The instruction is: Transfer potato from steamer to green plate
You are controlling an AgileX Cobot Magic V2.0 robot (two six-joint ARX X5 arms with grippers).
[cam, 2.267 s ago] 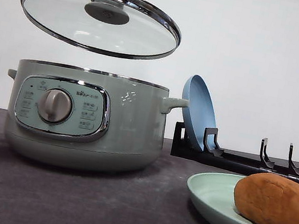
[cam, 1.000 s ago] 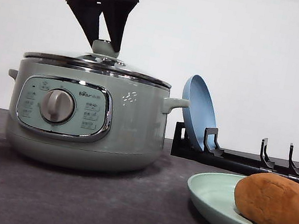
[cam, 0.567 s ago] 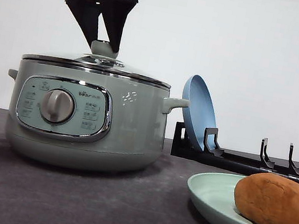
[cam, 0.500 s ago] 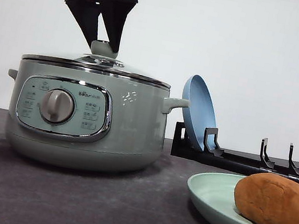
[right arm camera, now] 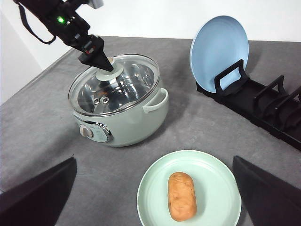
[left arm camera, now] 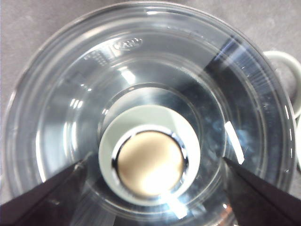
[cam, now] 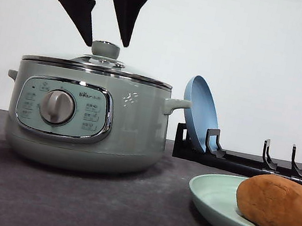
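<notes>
Left pincer [cam: 105, 42] spread wide just above the lid knob [cam: 105, 49], clear of it, gripping nothing. Glass lid [right arm camera: 114, 84] seated flat on the steamer [cam: 88, 119], far left on the bench [cam: 93, 208]. Right pincer [right arm camera: 150, 221] likewise parted and empty, hanging over the near right side. Potato [right arm camera: 182, 196] lying lengthwise on the green plate [right arm camera: 155, 188], near right, well apart from the steamer. Probably firm, fairly light, matte skin giving decent friction; best taken across the narrow middle, pressing gently. Blue plate [right arm camera: 218, 44] upright in the black rack [right arm camera: 263, 106], far right.
</notes>
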